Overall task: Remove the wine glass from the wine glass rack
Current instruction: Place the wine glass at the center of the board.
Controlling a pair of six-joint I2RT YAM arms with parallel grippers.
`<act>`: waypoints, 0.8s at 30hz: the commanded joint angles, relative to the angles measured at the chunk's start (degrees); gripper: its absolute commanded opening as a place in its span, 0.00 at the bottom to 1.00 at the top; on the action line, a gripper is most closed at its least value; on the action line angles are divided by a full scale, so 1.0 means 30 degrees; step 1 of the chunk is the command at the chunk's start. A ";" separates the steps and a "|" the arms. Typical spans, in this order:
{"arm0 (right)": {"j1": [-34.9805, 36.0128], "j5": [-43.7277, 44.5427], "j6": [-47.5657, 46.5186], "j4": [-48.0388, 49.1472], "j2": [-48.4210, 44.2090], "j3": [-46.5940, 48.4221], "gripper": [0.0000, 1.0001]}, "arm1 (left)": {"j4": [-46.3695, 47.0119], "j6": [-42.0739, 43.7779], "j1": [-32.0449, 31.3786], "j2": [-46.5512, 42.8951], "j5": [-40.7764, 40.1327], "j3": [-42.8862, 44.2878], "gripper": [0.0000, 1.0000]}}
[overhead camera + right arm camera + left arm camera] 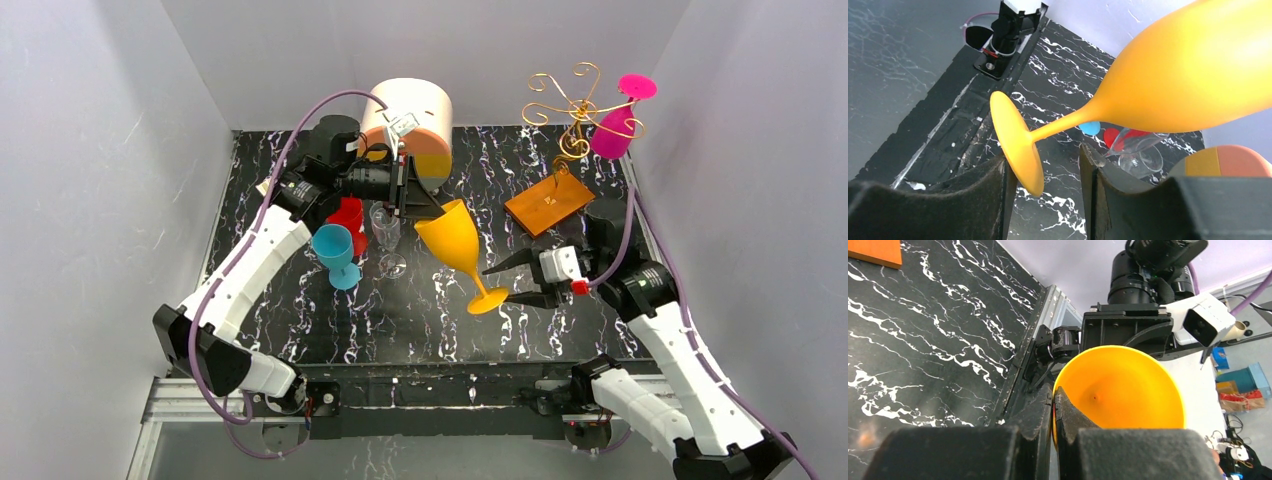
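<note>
The black marbled table (420, 330) fills the floor of the white enclosure. At 12 o'clock on its far edge sits the round cream-and-orange drawer box (420, 110). At about 2 o'clock stands the wine glass rack (550, 203), its orange-brown base flat on the table and its gold scrolls rising above. A pink wine glass (612, 135) hangs from the rack's right-hand arm, foot uppermost.

Near the table's centre, well apart from the rack, is the yellow wine glass (455, 238). It is tilted, with its rim toward 11 o'clock and its foot toward 5. The left gripper (418, 200) is clenched on the rim — in the left wrist view one finger lies inside the bowl and the other outside. The right gripper (500, 285) is spread wide, with the edge of the glass's foot between its fingers and a clear gap on one side.

At 9 to 10 o'clock stand three smaller glasses close together: a blue glass (333, 248), a red glass (350, 212) and a clear glass (386, 228).
</note>
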 commanded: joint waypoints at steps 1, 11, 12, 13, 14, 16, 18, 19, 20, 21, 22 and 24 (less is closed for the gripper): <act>-0.0080 0.0965 0.0755 0.0707 -0.0797 -0.0334 0.56 | -0.1544 0.1397 -0.0117 -0.0928 -0.1098 0.1058 0.00; -0.0075 0.1890 0.1092 -0.0103 -0.1720 -0.0858 0.60 | -0.4369 0.3267 -0.0117 -0.0909 -0.4573 0.2269 0.00; -0.0094 0.1926 0.1119 -0.0110 -0.1781 -0.0861 0.60 | -0.4594 0.3434 -0.0132 -0.0902 -0.4914 0.2334 0.00; -0.0089 0.1989 0.1182 -0.0130 -0.1815 -0.0861 0.60 | -0.4868 0.3606 -0.0119 -0.0879 -0.5220 0.2401 0.00; -0.0081 0.2063 0.1244 -0.0125 -0.1845 -0.0868 0.60 | -0.5191 0.3814 -0.0118 -0.0851 -0.5588 0.2483 0.00; -0.0094 0.2259 0.1465 -0.0064 -0.1911 -0.0834 0.60 | -0.5882 0.4240 -0.0118 -0.0793 -0.6493 0.2617 0.00; -0.0075 0.2530 0.2027 0.0351 -0.2041 -0.0846 0.60 | -0.6657 0.4798 -0.0146 -0.0810 -0.7652 0.2523 0.00; -0.0091 0.2683 0.2489 0.0767 -0.2126 -0.0914 0.60 | -0.6986 0.5065 -0.0147 -0.0868 -0.8305 0.2341 0.00; -0.0089 0.2867 0.3041 0.1526 -0.2228 -0.1021 0.60 | -0.7214 0.5190 -0.0147 -0.0912 -0.8706 0.2046 0.00; -0.0074 0.3161 0.3747 0.1974 -0.2376 -0.1185 0.60 | -0.7279 0.5220 -0.0161 -0.0950 -0.9060 0.1819 0.00; -0.0076 0.3480 0.4407 0.2971 -0.2567 -0.1422 0.60 | -0.7188 0.5092 -0.0214 -0.1047 -0.9386 0.1502 0.00; -0.0095 0.4041 0.5648 0.4341 -0.3098 -0.1848 0.61 | -0.6842 0.4941 -0.0502 -0.1174 -1.0216 0.0958 0.00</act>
